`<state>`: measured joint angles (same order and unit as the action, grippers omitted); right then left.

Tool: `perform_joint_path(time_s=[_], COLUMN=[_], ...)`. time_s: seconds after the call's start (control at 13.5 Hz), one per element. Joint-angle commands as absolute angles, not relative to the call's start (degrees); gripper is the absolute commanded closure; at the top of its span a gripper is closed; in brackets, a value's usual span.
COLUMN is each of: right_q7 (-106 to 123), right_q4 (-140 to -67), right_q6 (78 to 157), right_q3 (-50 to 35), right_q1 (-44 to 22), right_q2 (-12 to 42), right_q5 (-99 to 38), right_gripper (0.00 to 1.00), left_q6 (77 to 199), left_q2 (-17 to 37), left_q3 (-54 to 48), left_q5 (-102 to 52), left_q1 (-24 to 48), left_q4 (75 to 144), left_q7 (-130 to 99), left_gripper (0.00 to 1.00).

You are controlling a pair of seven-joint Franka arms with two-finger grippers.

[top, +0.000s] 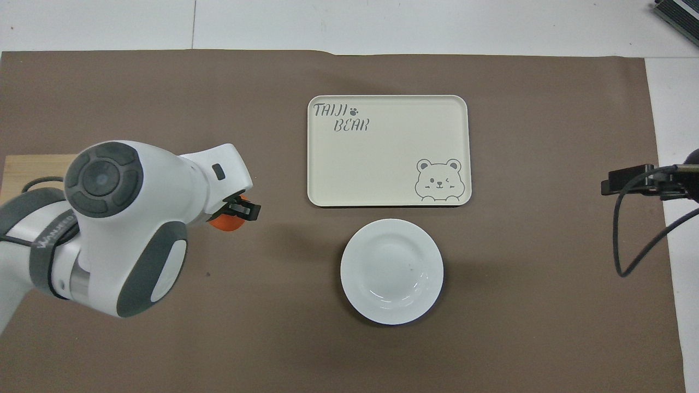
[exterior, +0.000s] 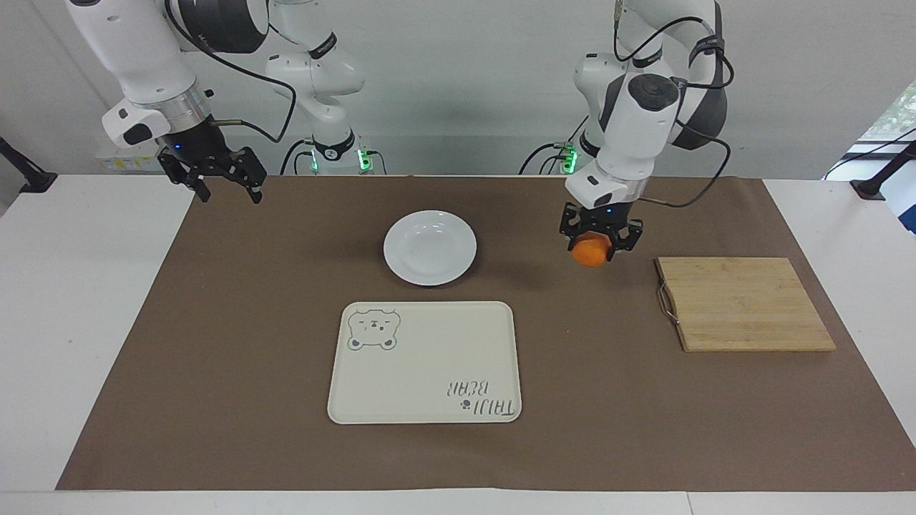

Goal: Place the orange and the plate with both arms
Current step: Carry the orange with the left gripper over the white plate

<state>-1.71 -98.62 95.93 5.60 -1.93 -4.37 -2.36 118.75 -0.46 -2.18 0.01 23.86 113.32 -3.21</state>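
The orange (exterior: 591, 254) is held in my left gripper (exterior: 600, 244), which is shut on it and carries it in the air over the brown mat, between the wooden board and the white plate (exterior: 429, 247). In the overhead view only an edge of the orange (top: 225, 224) shows under the left gripper (top: 237, 213); the arm's body hides the rest. The plate (top: 391, 271) lies empty on the mat, nearer to the robots than the cream tray. My right gripper (exterior: 229, 192) is open and empty, waiting raised over the mat's edge at the right arm's end; it also shows in the overhead view (top: 622, 183).
The cream bear tray (exterior: 424, 362) lies empty, beside the plate and farther from the robots; it also shows in the overhead view (top: 388, 150). A wooden cutting board (exterior: 741, 304) with a metal handle lies bare at the left arm's end, mostly hidden in the overhead view (top: 33, 162).
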Motion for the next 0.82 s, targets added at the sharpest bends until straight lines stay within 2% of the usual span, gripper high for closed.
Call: perform_joint_path(time_s=[0.0,0.15,0.3,0.74], right_q7=[-1.1,-1.1,-1.1,-1.1], right_q4=[-98.2,-98.2,-98.2,-98.2], right_q6=[95.4,95.4,95.4,95.4], right_q3=[5.4,5.4,5.4,5.4], right_q1=[-1.8,-1.8,-1.8,-1.8], right_q2=[-4.4,-4.4,-4.4,-4.4], right_q5=[-1.7,-1.7,-1.7,-1.7], right_gripper=[0.00,0.00,0.00,0.00], left_q6=[118.3,119.4,125.3,139.8], left_q2=[-2.3,-1.1,2.4,10.5], left_q3=[-1.1,-1.1,-1.1,-1.1], left_q5=[-0.2,-0.2,-0.3,-0.4], left_q1=[30.9,36.2,42.3,50.8], left_q4=[114.7,114.9,114.9,114.3], left_q7=[-9.5,-15.2,-21.5,-29.0], left_gripper=[1.00,1.00,1.00,1.00])
